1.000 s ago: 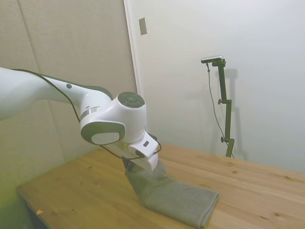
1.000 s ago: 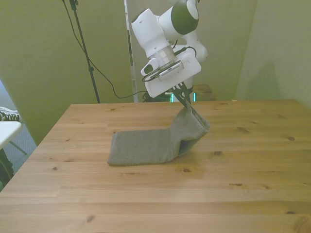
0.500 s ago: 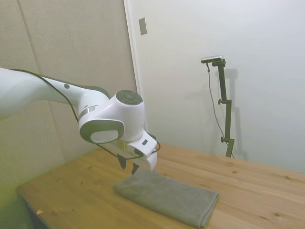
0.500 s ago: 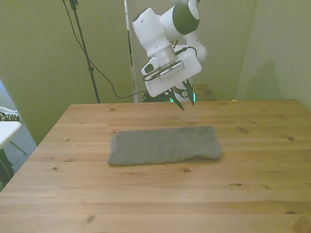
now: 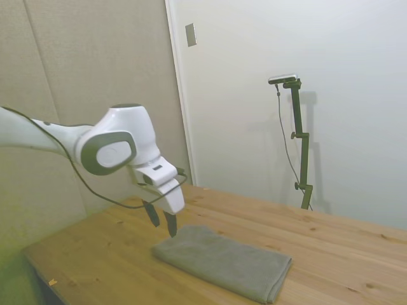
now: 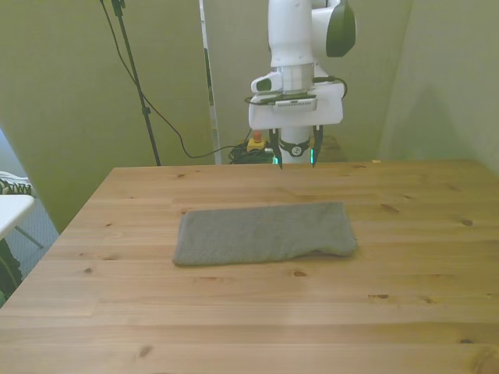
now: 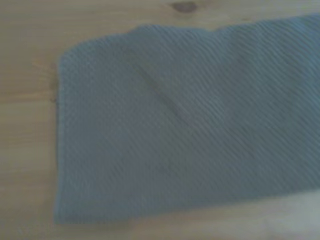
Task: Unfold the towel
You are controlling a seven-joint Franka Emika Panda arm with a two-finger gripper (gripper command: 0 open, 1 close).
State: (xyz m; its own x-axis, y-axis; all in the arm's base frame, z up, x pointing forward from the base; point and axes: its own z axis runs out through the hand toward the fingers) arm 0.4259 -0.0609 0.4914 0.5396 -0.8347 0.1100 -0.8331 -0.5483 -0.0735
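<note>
The grey-green towel (image 6: 263, 232) lies flat on the wooden table (image 6: 249, 319) as a long strip, running across the front view. In the side view the towel (image 5: 222, 259) shows a thick, rounded edge at its near right end. My gripper (image 6: 295, 156) hangs open and empty above the table, behind the towel's far long edge, toward its end at the front view's right. Seen from the side, the gripper (image 5: 162, 222) is just above and beside the towel's left end, not touching it. The wrist view is filled by one end of the towel (image 7: 190, 125) on the wood.
Bare wood surrounds the towel on all sides in the front view. A white object (image 6: 12, 206) stands off the table at the front view's left edge. Walls stand close behind the table.
One second ago the gripper held the towel's end lifted off the table. It let go, the towel dropped flat, and the open gripper has since swung back away from the towel.
</note>
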